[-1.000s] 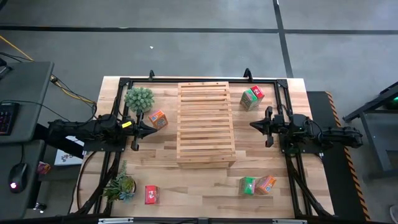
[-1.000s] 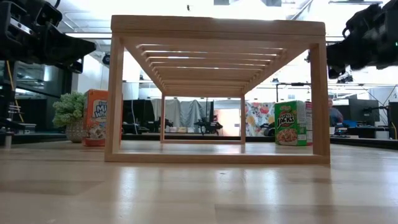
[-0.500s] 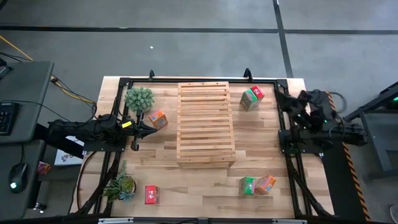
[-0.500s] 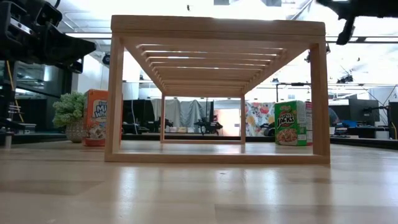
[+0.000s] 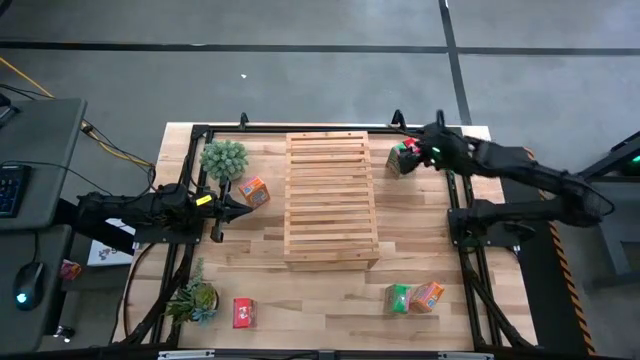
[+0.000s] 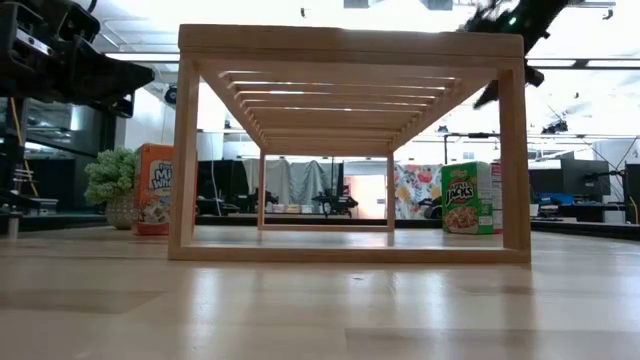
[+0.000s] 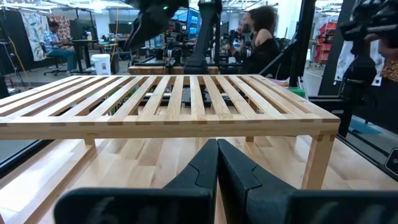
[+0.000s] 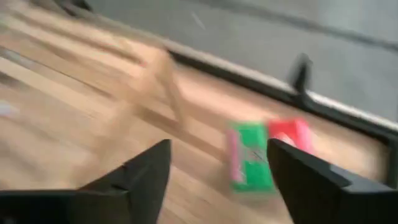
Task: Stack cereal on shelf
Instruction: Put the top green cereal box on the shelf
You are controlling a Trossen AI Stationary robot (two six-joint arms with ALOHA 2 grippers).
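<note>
The pale slatted shelf [image 5: 332,200] stands mid-table. Cereal boxes stand around it: an orange one [image 5: 254,191] at its left, a red one [image 5: 242,313] near left, a green [image 5: 398,298] and an orange [image 5: 428,296] near right, and a green [image 5: 398,162] and a red [image 5: 411,152] side by side at the far right. My right gripper [image 8: 217,162] hovers open above that far-right pair, touching nothing. My left gripper [image 7: 217,155] is shut and empty, level beside the shelf's left side, next to the orange box.
Two small potted plants stand on the left, one far [image 5: 223,158] and one near [image 5: 193,298]. Black frame rails [image 5: 455,190] run along the table's sides and far edge. People sit in the room beyond the table [image 7: 258,43].
My right arm has swung up from beside the shelf's right side and reached toward the table's far edge, ending over the green and red boxes at the far right. The boxes and the shelf have stayed where they were.
</note>
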